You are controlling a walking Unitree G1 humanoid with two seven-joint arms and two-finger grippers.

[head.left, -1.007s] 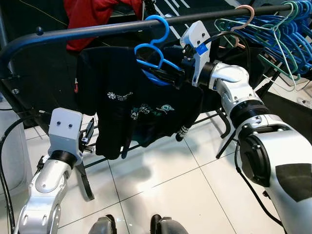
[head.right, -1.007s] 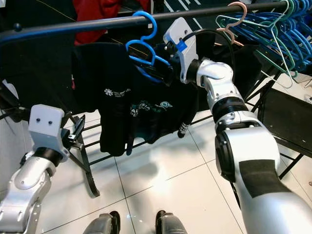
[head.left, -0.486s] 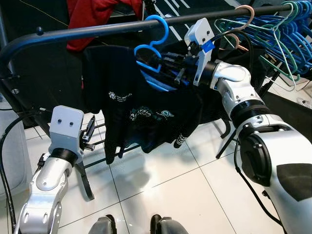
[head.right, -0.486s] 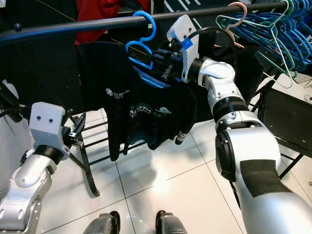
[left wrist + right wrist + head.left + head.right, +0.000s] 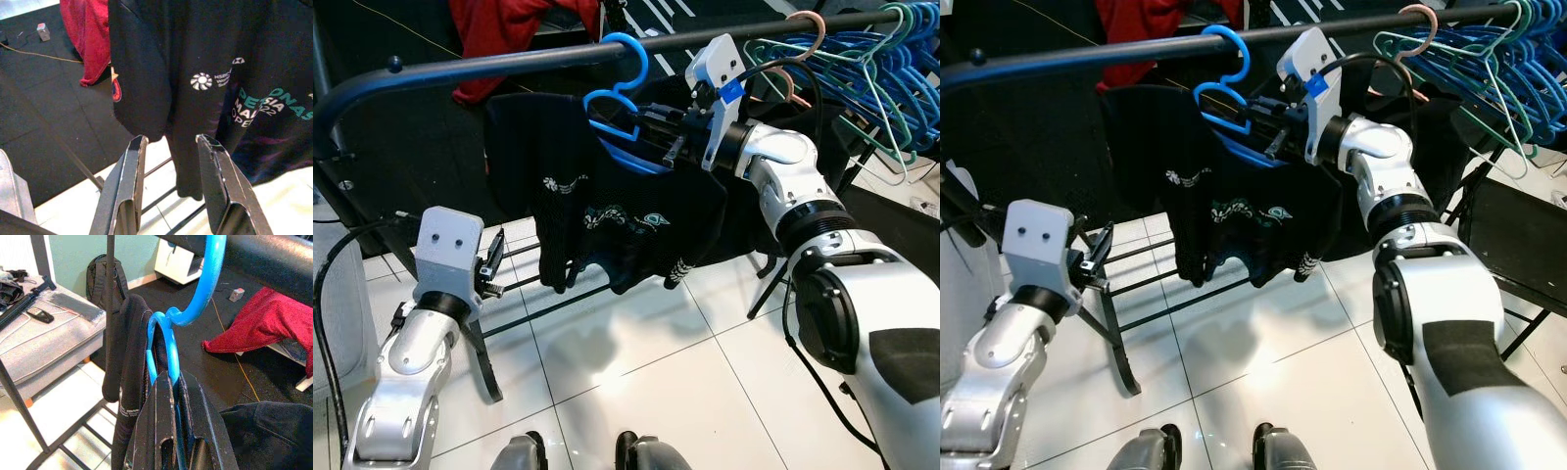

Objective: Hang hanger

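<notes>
A blue hanger [image 5: 615, 106] carries a black printed T-shirt [image 5: 607, 211], and its hook [image 5: 633, 47] curls over the black rail [image 5: 489, 64] of a clothes rack. My right gripper [image 5: 656, 132] reaches in from the right, just below the rail, and is shut on the hanger's neck. The right wrist view shows its two fingers pressed against the blue loop [image 5: 164, 333] under the rail [image 5: 274, 259]. Low on the left, my left gripper [image 5: 494, 262] is open and holds nothing. It points at the shirt's lower hem [image 5: 205, 98] from a short distance.
Several blue and green hangers [image 5: 886, 69] and a pink one [image 5: 808, 24] crowd the rail's right end. A red garment [image 5: 509, 29] hangs behind the rail. The rack's lower bars and leg [image 5: 484, 352] stand by my left arm, over a white tile floor [image 5: 656, 372].
My right gripper has hardly moved, and the hanger's hook is at the same place on the rail. The shirt has swung right and bunched up. The left arm has barely moved.
</notes>
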